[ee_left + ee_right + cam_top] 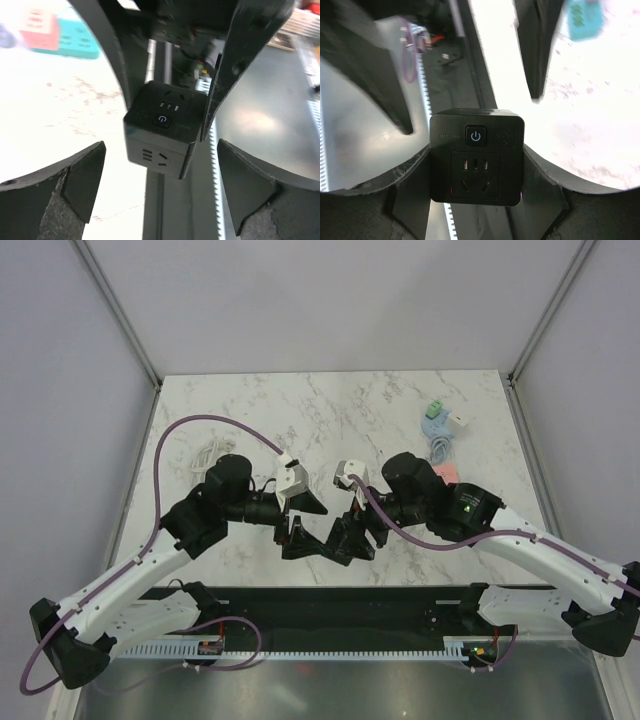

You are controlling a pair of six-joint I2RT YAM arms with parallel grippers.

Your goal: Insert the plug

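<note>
Tabletop (300,405): white with grey marble veining, running from the arm bases to the back wall.
Room: plain pale grey wall panels (330,300) on three sides, met at the rear corners by slanting metal frame posts (118,315).
Near edge: a black strip with a white slotted cable duct (330,648) between the two arm bases.
Socket cube (160,127): black, with a power button, lifted off the surface over the near edge at centre, between the two arms.
Right claw (477,167): clamped on the socket cube, a finger pressed against each side.
Left claw (161,150): fingers spread wide apart, one on either side of the cube and touching neither face.
White cable (203,455): coiled on the left part of the tabletop, partly behind the left arm; its plug cannot be made out.
Far right: a light blue cable (437,435) touching a green-and-white adapter (446,414), with a pink item (447,472) nearer the right arm.
Purple cables (190,428): looped along both arms.
</note>
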